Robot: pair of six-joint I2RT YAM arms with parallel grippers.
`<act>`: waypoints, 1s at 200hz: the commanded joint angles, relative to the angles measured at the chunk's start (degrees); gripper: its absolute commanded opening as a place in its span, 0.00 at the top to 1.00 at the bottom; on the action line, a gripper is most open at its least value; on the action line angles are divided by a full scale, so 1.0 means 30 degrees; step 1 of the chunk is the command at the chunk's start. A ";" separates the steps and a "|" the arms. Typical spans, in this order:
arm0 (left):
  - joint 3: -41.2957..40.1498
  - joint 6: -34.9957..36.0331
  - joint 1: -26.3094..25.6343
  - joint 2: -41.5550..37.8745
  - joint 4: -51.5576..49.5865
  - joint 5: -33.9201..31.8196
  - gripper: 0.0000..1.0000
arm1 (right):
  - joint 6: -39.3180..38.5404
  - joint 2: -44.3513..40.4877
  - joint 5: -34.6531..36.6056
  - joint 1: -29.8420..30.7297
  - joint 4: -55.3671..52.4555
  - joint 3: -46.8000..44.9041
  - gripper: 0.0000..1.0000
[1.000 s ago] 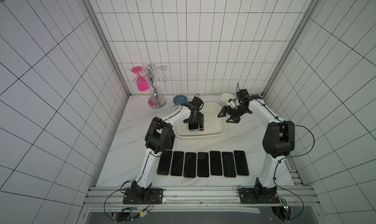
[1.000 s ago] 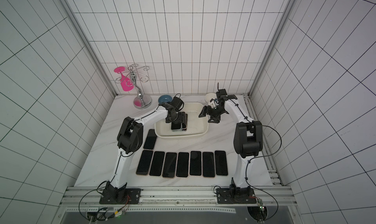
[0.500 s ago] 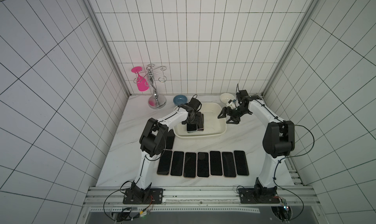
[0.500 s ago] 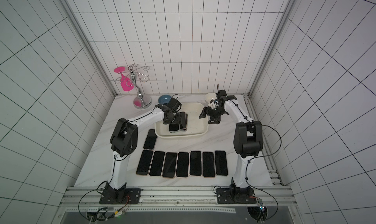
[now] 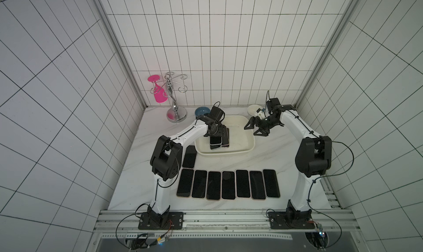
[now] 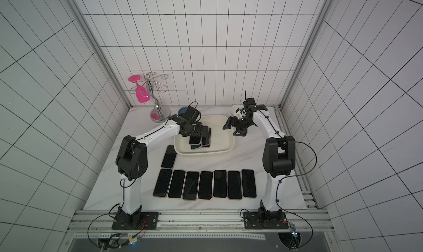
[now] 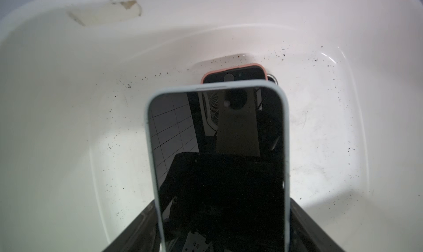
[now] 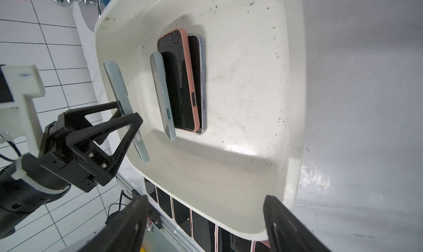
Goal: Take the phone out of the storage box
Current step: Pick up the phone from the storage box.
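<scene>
**Phone pinched by its edges, above the box**

The left hand [image 8: 128, 115] pinches a pale-blue-cased phone [image 7: 217, 147] across its two long edges, screen facing the wrist camera. The phone hangs above the box [image 5: 240, 136], which sits mid-table by the back edge. It looks clear of the box floor but not yet past the rim. The right hand [image 5: 251, 130] is spread and holds nothing, hovering by the box's right side.

The phone is a stiff, flat slab, probably light enough for one hand. Its glass face is slick and would crack if dropped. The soft-looking case should give the pads more bite than bare glass. The hold sits near the middle, so about as much length overhangs on each side. A quick swing could pivot it in the grip.

A stack [image 8: 187, 79] of three more phones lies in the box. A row [image 5: 229, 184] lies along the table's front edge.
</scene>
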 commanded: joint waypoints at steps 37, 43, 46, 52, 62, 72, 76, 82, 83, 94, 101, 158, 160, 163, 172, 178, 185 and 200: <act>-0.1342 0.1346 -0.1049 -0.3041 0.0787 0.3374 0.39 | 0.2934 0.3349 -0.5520 0.0265 0.4038 0.2623 0.21; -0.1594 0.1375 -0.1077 -0.3279 0.0797 0.3695 0.39 | 0.3255 0.3785 -0.5801 0.0395 0.4155 0.3045 0.21; -0.1696 0.1384 -0.1111 -0.3405 0.0798 0.3786 0.40 | 0.3384 0.3994 -0.5944 0.0457 0.4162 0.3308 0.22; -0.1924 0.1415 -0.1159 -0.3646 0.0783 0.3938 0.41 | 0.3621 0.4429 -0.6130 0.0609 0.4171 0.3801 0.23; -0.2254 0.1474 -0.1203 -0.4001 0.0873 0.4197 0.41 | 0.3851 0.5087 -0.6384 0.0889 0.4179 0.4504 0.25; -0.2421 0.1532 -0.1233 -0.4215 0.0873 0.4436 0.41 | 0.3843 0.5543 -0.6480 0.1238 0.4155 0.5023 0.25; -0.2479 0.1539 -0.1258 -0.4284 0.0882 0.4506 0.41 | 0.3815 0.5694 -0.6508 0.1361 0.4159 0.5201 0.25; -0.2516 0.1545 -0.1269 -0.4344 0.0871 0.4544 0.41 | 0.3806 0.5878 -0.6650 0.1559 0.4140 0.5397 0.25; -0.2517 0.1542 -0.1280 -0.4363 0.0870 0.4546 0.41 | 0.3809 0.5897 -0.6684 0.1577 0.4133 0.5403 0.26; -0.2547 0.1569 -0.1305 -0.4390 0.0876 0.4519 0.41 | 0.3733 0.5968 -0.7001 0.1911 0.4122 0.5386 0.26; -0.2518 0.1563 -0.1306 -0.4364 0.0845 0.4493 0.41 | 0.3618 0.5880 -0.6986 0.2100 0.4147 0.5180 0.26; -0.2488 0.1569 -0.1313 -0.3809 0.0826 0.4416 0.43 | 0.3929 0.4266 -0.6380 0.1998 0.5384 0.2941 0.26; -0.2489 0.1569 -0.1319 -0.3807 0.0836 0.4405 0.43 | 0.3915 0.4236 -0.6428 0.2004 0.5400 0.2924 0.26; -0.2489 0.1569 -0.1320 -0.3812 0.0839 0.4380 0.43 | 0.3888 0.4204 -0.6513 0.2038 0.5387 0.2944 0.26; -0.2518 0.1585 -0.1321 -0.3769 0.0866 0.4317 0.43 | 0.3696 0.4132 -0.6804 0.2137 0.5253 0.2975 0.26; -0.2528 0.1613 -0.1320 -0.3745 0.0904 0.4313 0.43 | 0.3520 0.4085 -0.6984 0.2199 0.5065 0.2977 0.26; -0.2518 0.1646 -0.1295 -0.3701 0.0891 0.4306 0.43 | 0.3290 0.4027 -0.7144 0.2288 0.4834 0.2918 0.26; -0.2490 0.1679 -0.1291 -0.3579 0.0895 0.4313 0.43 | 0.2787 0.3902 -0.7393 0.2508 0.4442 0.2649 0.28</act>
